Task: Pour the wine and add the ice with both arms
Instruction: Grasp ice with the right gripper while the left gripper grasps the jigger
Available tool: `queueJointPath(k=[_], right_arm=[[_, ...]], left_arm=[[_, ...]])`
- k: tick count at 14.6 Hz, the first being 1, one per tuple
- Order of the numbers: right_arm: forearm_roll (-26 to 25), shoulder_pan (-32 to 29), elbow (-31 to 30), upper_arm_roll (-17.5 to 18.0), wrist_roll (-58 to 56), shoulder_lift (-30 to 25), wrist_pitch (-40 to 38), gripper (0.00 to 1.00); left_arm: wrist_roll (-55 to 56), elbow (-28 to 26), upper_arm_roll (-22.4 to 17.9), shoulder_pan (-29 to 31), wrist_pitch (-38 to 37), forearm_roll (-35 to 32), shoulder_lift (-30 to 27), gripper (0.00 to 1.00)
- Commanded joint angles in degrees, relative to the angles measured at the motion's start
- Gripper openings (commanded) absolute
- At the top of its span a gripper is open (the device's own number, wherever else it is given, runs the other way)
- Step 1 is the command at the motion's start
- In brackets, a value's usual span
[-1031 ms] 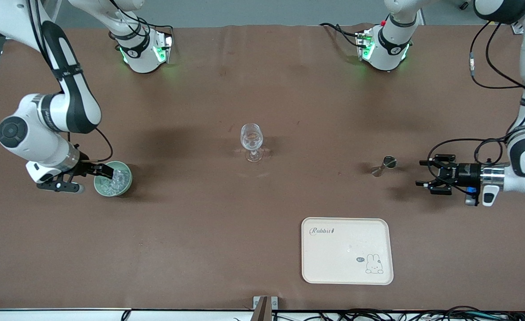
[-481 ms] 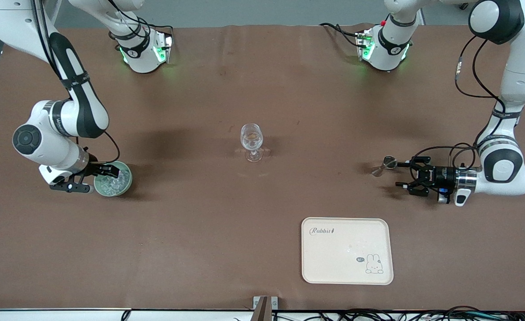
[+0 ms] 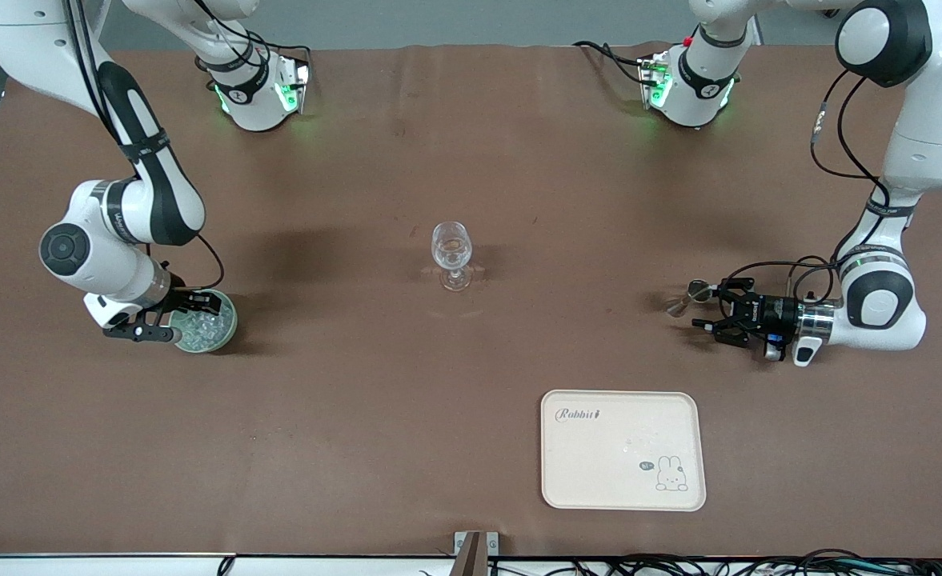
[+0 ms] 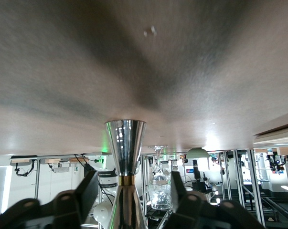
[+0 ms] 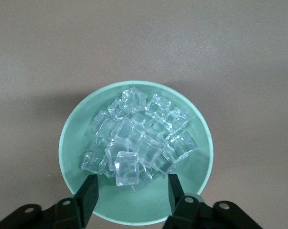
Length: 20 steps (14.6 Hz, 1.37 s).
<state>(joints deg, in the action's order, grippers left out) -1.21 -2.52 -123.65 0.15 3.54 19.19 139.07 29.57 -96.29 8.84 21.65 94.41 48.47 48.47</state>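
While my right gripper (image 5: 132, 200) hangs over the ice (image 5: 139, 143) in the green bowl (image 5: 69, 143), jaws spread across its rim, and my left gripper (image 4: 129, 205) straddles the steel jigger (image 4: 125, 157) beside the wine glass (image 3: 451, 254), both should close squarely.

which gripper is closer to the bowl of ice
Right. The right gripper is over the green bowl of ice; the left gripper is at the jigger, toward the left arm's end.

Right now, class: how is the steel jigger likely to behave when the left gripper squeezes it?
The jigger looks polished, so it may slip in the left gripper. Its narrow waist and small base suggest easy tipping if nudged. Being metal, probably rigid.
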Motion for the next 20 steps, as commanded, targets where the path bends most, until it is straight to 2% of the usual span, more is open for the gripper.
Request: queueJointPath(k=[1, 6, 11, 17, 20], right_arm=[[0.07, 0.24, -1.07, 0.11, -0.38, -0.03, 1.29, 0.64], [0.07, 0.41, -1.68, 0.11, -0.47, -0.03, 1.64, 0.59], [0.07, 0.41, -1.68, 0.11, -0.38, 0.50, 3.40, 0.56], [0.07, 0.33, -1.68, 0.11, -0.38, 0.58, 3.49, 0.50], [0.07, 0.15, -1.68, 0.02, -0.38, 0.85, 3.67, 0.45]], left_arm=[[-0.12, -1.09, -0.14, -1.26, -0.28, 1.36, -0.48, 0.63], [-0.12, -1.45, -0.14, -1.53, -0.28, 1.54, -0.39, 0.46], [-0.12, -1.80, -0.14, -1.53, -0.28, 1.54, -0.39, 0.25], [-0.12, -1.71, -0.14, -1.53, -0.28, 1.63, -0.39, 0.11], [0.93, -1.71, -0.14, -2.40, -0.28, 4.43, -0.83, 0.02]])
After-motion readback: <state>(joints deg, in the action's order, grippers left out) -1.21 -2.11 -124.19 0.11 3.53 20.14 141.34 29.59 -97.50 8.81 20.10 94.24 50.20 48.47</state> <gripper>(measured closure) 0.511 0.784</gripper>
